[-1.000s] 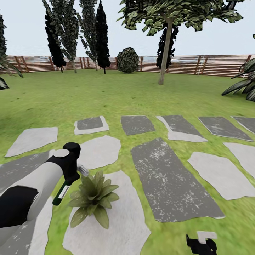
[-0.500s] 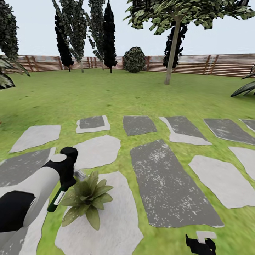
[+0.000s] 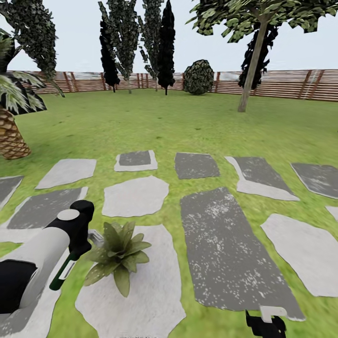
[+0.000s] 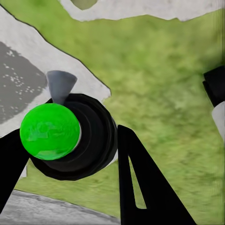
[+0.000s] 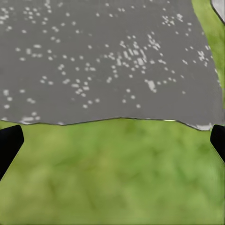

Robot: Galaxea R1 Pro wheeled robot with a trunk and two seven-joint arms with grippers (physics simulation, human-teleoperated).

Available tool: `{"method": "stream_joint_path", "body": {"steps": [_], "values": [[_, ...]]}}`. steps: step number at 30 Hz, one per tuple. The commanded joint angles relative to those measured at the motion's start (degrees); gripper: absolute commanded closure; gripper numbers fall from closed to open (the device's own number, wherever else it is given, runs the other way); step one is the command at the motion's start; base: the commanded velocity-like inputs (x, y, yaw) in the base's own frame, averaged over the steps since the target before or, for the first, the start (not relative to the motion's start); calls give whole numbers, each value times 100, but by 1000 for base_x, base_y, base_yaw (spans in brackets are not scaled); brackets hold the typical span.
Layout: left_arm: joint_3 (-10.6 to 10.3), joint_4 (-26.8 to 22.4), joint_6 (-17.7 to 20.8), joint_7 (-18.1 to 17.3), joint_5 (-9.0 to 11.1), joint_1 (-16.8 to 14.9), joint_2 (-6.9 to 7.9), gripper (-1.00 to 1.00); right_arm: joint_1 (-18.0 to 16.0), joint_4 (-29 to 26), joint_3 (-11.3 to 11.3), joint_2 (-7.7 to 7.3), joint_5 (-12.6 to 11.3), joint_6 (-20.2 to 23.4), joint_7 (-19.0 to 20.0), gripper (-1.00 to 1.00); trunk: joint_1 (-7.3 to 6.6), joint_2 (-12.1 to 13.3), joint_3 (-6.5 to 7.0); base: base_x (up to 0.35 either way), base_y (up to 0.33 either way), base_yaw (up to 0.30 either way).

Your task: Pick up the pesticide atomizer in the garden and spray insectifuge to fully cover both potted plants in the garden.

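Note:
My left gripper (image 3: pixel 77 248) is shut on the pesticide atomizer (image 3: pixel 62 275), whose green-and-white body slants down beside my forearm. In the left wrist view the atomizer (image 4: pixel 70 140) shows end-on between the black fingers (image 4: pixel 140 183), with a bright green cap, a dark collar and a grey nozzle. Its nozzle end (image 3: pixel 96 237) sits close to the left side of one potted plant (image 3: pixel 117 256), a spiky green rosette on a pale stepping stone (image 3: pixel 141 291); leaves hide its pot. The second potted plant is out of view. My right gripper (image 3: pixel 266 324) hangs open low at the right, over grass (image 5: pixel 112 178).
Dark and pale stepping stones (image 3: pixel 230 244) cross the lawn ahead. A palm trunk (image 3: pixel 10 136) stands at the left. Trees, a round bush (image 3: pixel 198 77) and the slatted wooden fence (image 3: pixel 281 84) close the far side. Open grass (image 3: pixel 155 122) lies beyond the stones.
The whole view has swung left, so the camera moved: the palm trunk has come into sight and the stones and trees sit further right. The left gripper keeps the atomizer beside the plant.

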Motion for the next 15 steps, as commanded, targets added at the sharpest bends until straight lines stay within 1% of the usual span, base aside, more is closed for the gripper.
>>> {"method": "stream_joint_path", "body": {"steps": [1, 6, 8, 11, 15], "values": [[-28, -6, 60, -56, -35, -2, 1, 100, -2, 4, 51, 0, -58, -16, -9, -100, -1, -2, -9, 0, -58, 248], [-41, 13, 74, -56, -35, 5, -19, 100, -2, 2, 51, 0, -57, -16, -8, -100, -1, -2, -27, 0, -16, 248], [-40, 27, 99, -56, -35, 7, -25, 100, -2, 0, 51, 0, -61, -16, -8, -100, -1, -2, -32, 0, -1, 181], [-42, 19, 111, -56, -35, 7, -54, 100, -2, 6, 51, -15, -57, -16, -8, -100, -1, -2, -34, 54, -25, 44], [-41, -18, 113, -56, -31, 7, -76, 100, -2, 16, 51, -34, -51, -16, -8, -100, -1, -2, -35, 201, -139, 6]]}}
